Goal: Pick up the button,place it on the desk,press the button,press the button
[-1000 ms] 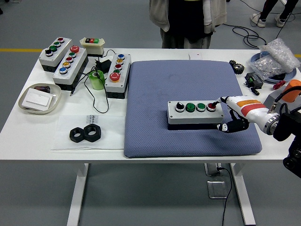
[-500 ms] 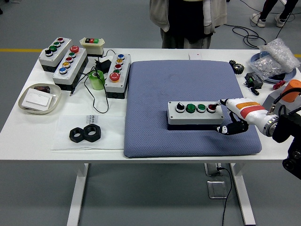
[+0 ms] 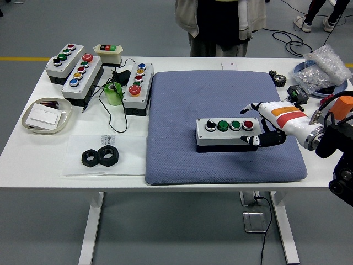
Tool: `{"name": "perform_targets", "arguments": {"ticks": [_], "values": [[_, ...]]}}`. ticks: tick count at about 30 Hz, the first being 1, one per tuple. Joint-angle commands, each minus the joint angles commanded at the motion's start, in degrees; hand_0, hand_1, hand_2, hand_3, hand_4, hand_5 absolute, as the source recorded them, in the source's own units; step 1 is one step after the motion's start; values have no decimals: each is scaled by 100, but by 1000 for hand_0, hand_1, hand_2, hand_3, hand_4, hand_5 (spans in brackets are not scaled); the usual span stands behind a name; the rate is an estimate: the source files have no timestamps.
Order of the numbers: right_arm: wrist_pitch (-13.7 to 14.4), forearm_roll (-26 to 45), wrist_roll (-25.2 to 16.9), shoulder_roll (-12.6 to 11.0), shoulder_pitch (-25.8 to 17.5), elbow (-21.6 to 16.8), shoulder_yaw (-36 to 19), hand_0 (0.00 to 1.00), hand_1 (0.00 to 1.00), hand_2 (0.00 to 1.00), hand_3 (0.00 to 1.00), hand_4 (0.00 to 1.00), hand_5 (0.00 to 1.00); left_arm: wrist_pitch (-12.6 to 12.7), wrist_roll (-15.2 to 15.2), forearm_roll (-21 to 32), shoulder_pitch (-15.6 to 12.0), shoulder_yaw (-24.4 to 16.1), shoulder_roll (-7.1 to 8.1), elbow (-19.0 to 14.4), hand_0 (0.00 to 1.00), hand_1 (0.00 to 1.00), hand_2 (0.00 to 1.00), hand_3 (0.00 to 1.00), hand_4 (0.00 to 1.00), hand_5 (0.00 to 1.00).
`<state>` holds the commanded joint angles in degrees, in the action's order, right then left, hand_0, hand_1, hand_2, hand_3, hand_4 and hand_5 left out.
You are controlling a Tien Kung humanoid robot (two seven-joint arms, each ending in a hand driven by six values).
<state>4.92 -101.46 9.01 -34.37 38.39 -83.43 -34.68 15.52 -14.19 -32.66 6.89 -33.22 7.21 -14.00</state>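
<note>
On the blue-grey mat (image 3: 220, 105) that covers the right part of the white tabletop (image 3: 71, 160) lies the button box (image 3: 228, 132), with one black, two green and one red button on its top. Right hand (image 3: 263, 124) is at the box's right end, fingers spread and loose around that end, holding nothing. Three more button boxes (image 3: 77, 72) stand at far left. A person (image 3: 220, 25) stands behind.

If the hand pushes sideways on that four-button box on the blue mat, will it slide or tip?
The four-button box looks low and wide, so tipping seems unlikely. The textured blue mat probably grips it, resisting sliding. It appears rigid, not floppy.
</note>
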Motion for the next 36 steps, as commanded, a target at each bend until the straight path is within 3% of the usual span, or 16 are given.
{"name": "perform_targets", "arguments": {"ticks": [9, 23, 36], "values": [[-11, 17, 7, 152, 52, 198, 221, 127, 9, 158, 767, 817, 484, 10, -10, -23, -10, -5, -5, -6, 695, 673, 777, 813, 742, 998], [-59, 36, 44, 174, 65, 360, 470, 129, 10, 157, 770, 817, 485, -4, -39, -120, -33, -71, -7, -8, 695, 673, 779, 813, 742, 998], [43, -50, 75, 108, 14, 66, 11, 133, 13, 163, 790, 816, 485, -5, -26, -97, -33, -63, -6, -5, 695, 673, 778, 813, 744, 998]]}}
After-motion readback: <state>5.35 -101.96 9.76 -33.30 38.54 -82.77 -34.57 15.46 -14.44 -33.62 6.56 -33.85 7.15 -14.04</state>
